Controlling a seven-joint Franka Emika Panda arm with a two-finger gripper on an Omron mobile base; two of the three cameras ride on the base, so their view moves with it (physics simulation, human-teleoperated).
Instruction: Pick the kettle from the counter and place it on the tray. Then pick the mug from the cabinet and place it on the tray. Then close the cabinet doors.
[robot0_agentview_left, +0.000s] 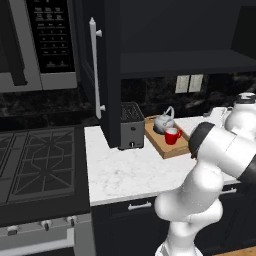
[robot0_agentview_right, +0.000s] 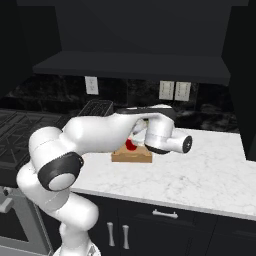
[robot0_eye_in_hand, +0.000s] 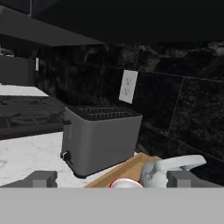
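Observation:
The wooden tray (robot0_agentview_left: 175, 148) lies on the white marble counter (robot0_agentview_left: 125, 170) right of the toaster. On it stand the silver kettle (robot0_agentview_left: 163, 121) and, in front of it, the red mug (robot0_agentview_left: 172, 135). In the hand view my gripper (robot0_eye_in_hand: 113, 179) is open, its fingertips (robot0_eye_in_hand: 41, 178) wide apart, hovering to the right of the tray with the mug's rim (robot0_eye_in_hand: 126, 183) low between them and the kettle (robot0_eye_in_hand: 168, 170) to the right; it holds nothing. The black cabinet (robot0_agentview_left: 185, 62) is open, and its left door (robot0_agentview_left: 109, 75) with the silver bar handle swings out over the counter.
A boxy toaster (robot0_agentview_left: 131, 126) stands by the tray's left end, under the open door. The microwave (robot0_agentview_left: 45, 45) hangs over the black stovetop (robot0_agentview_left: 40, 165) to the left. Wall outlets (robot0_agentview_right: 175, 90) sit on the dark backsplash. My arm's elbow (robot0_agentview_right: 55, 172) reaches across the counter front.

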